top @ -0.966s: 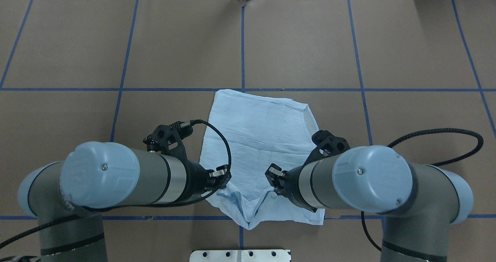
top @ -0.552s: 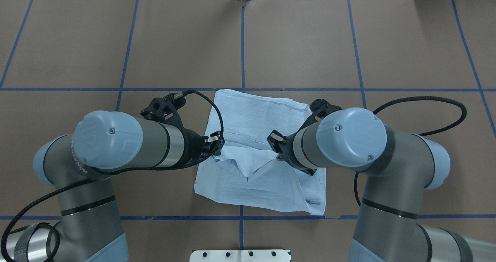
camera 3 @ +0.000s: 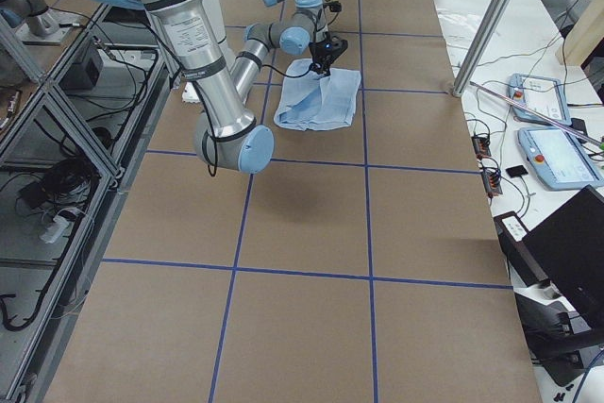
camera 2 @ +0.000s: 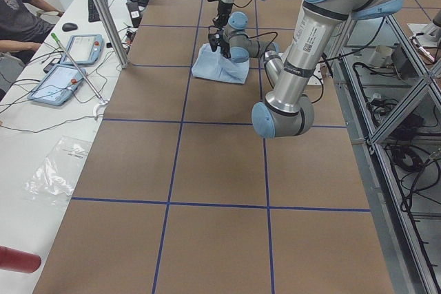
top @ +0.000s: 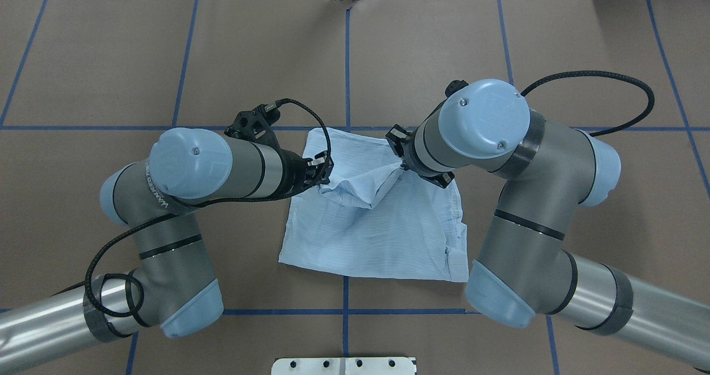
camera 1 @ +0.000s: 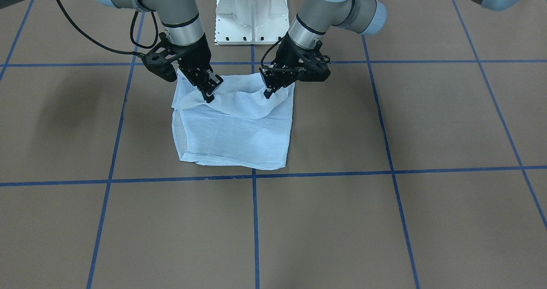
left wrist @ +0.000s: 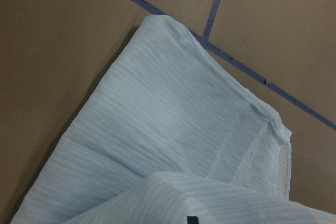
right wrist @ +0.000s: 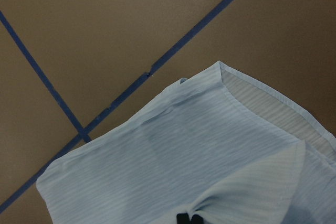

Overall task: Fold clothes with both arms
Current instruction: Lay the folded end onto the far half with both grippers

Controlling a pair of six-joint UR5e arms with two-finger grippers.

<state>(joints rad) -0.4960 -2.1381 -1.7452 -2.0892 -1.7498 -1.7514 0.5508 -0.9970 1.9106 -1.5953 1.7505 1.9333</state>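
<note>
The light blue striped shirt (top: 377,236) lies partly folded on the brown table, near the middle; it also shows in the front view (camera 1: 239,135) and in both side views (camera 2: 220,67) (camera 3: 321,106). My left gripper (top: 324,172) is shut on a bunched fold of the shirt and holds it above the lower layer; it is on the right in the front view (camera 1: 268,93). My right gripper (top: 400,163) (camera 1: 209,96) is shut on the same lifted fold, about half the shirt's width away. The wrist views show the flat lower layer (left wrist: 157,129) (right wrist: 184,156) beneath the held cloth.
Blue tape lines (top: 347,59) divide the brown table cover into squares. The white pedestal base (camera 1: 252,7) stands at the robot's side. A metal post (camera 2: 103,12), tablets (camera 2: 86,49) and a seated person (camera 2: 17,12) are along the far table edge.
Both arms have moved away from the robot, carrying the shirt's near edge up and over the lower layer toward its far edge. Both grippers stay shut on the cloth.
</note>
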